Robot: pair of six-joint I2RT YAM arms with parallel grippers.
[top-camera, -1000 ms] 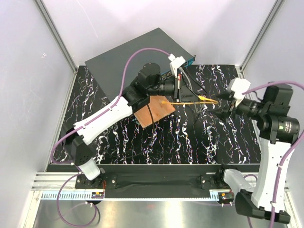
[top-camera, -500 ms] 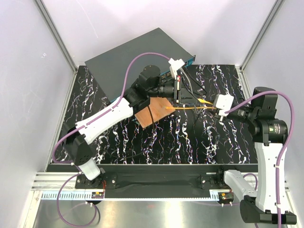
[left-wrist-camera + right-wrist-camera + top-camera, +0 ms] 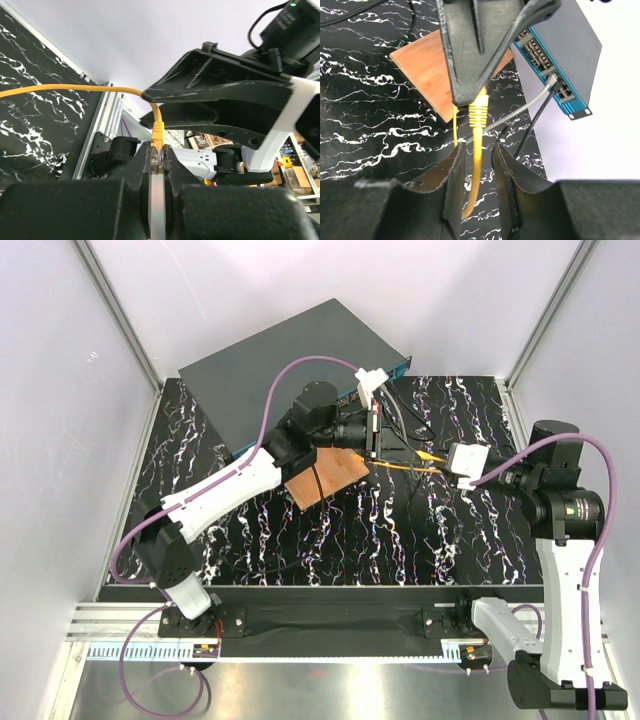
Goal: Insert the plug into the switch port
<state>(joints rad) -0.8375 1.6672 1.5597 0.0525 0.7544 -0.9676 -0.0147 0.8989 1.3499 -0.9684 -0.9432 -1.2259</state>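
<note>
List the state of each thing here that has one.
left gripper, shut on the plug.
right gripper, open, fingers either side of the yellow cable.
plug, held clear of the switch, not inserted.
switch, lying flat, grey cable and black cable plugged in.

The switch [image 3: 280, 360] lies at the back — board [image 3: 328, 480] just before it, plug [image 3: 479, 114] right of that.
</note>
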